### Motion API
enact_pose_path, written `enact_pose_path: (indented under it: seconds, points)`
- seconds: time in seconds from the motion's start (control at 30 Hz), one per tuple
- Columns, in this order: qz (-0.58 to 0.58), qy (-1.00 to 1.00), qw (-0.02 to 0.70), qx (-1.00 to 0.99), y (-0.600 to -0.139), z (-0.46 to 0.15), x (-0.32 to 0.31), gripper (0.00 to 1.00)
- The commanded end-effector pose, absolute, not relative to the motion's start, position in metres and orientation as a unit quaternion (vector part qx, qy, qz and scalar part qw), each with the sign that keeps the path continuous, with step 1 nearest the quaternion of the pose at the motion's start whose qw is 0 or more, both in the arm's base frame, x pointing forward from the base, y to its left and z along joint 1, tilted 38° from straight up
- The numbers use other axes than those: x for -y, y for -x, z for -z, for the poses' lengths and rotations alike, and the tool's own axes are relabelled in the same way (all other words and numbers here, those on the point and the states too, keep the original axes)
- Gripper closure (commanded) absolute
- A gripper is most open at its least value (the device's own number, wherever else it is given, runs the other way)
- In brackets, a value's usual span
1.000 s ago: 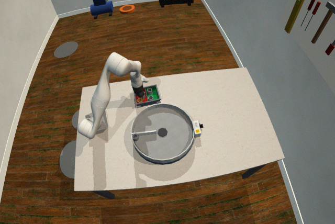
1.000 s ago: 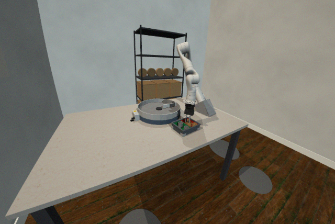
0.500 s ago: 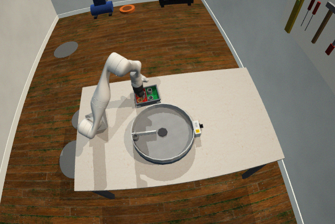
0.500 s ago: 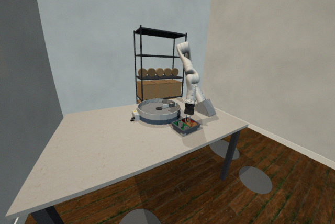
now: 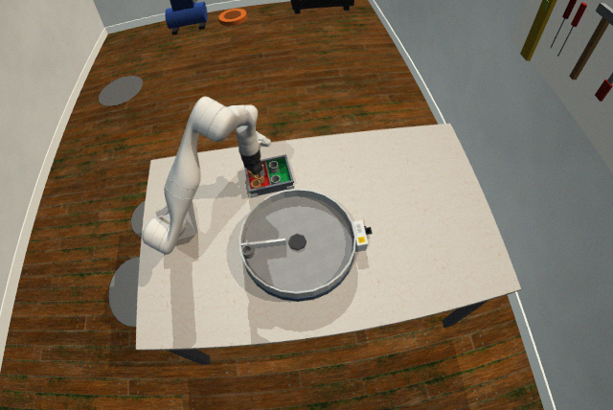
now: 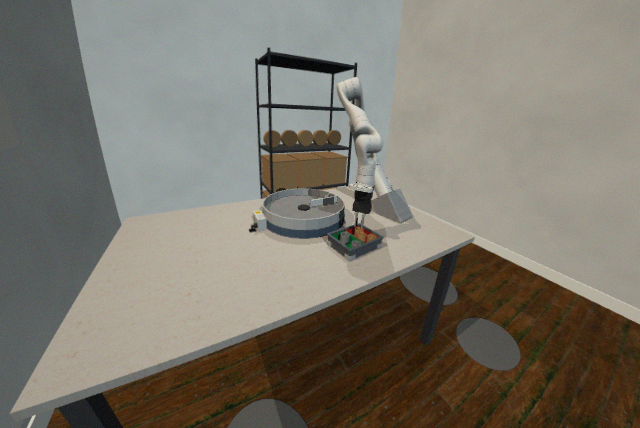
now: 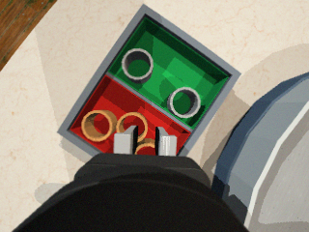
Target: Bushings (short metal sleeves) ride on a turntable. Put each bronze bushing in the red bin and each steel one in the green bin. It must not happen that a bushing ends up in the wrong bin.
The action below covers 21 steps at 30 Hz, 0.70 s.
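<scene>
My gripper point(image 5: 258, 171) point(image 6: 359, 225) point(image 7: 146, 136) is open above the red bin point(image 7: 103, 96), its fingers apart with nothing gripped. Below the fingers is a bronze bushing point(image 7: 146, 143), partly hidden by the gripper. A second bronze bushing point(image 7: 120, 127) stands beside it, partly behind the left finger, and a third bronze bushing point(image 7: 111, 123) stands further left. The green bin point(image 5: 283, 167) point(image 7: 159, 43) holds two steel bushings, one point(image 7: 124, 68) on the left and one point(image 7: 170, 103) near the divider. A grey bushing point(image 5: 245, 249) lies in shadow on the turntable point(image 5: 316, 266).
The turntable has a raised rim point(image 5: 354, 241) point(image 6: 303, 227). A white bar point(image 5: 267, 242) crosses it from the left rim towards the dark hub point(image 5: 297, 241), with the grey bushing beside it. A small white box point(image 5: 361, 235) point(image 6: 259, 220) sits outside the rim.
</scene>
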State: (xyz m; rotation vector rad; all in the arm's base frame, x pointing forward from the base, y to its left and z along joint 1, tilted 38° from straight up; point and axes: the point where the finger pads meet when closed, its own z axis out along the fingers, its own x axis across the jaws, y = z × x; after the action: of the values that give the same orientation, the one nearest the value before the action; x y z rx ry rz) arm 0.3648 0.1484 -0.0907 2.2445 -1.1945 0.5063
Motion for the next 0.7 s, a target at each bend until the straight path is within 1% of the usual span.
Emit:
enact_pose_path:
  seconds: [0.0, 0.13, 0.3, 0.67]
  points:
    - [-0.187, -0.837, 0.262, 0.442, -0.365, 0.068, -0.173, 0.53]
    - [-0.187, -0.837, 0.262, 0.442, -0.365, 0.068, -0.173, 0.53]
    - [-0.186, -0.837, 0.262, 0.443, -0.361, 0.024, -0.206, 0.53]
    - [-0.186, -0.837, 0.262, 0.443, -0.361, 0.024, -0.206, 0.53]
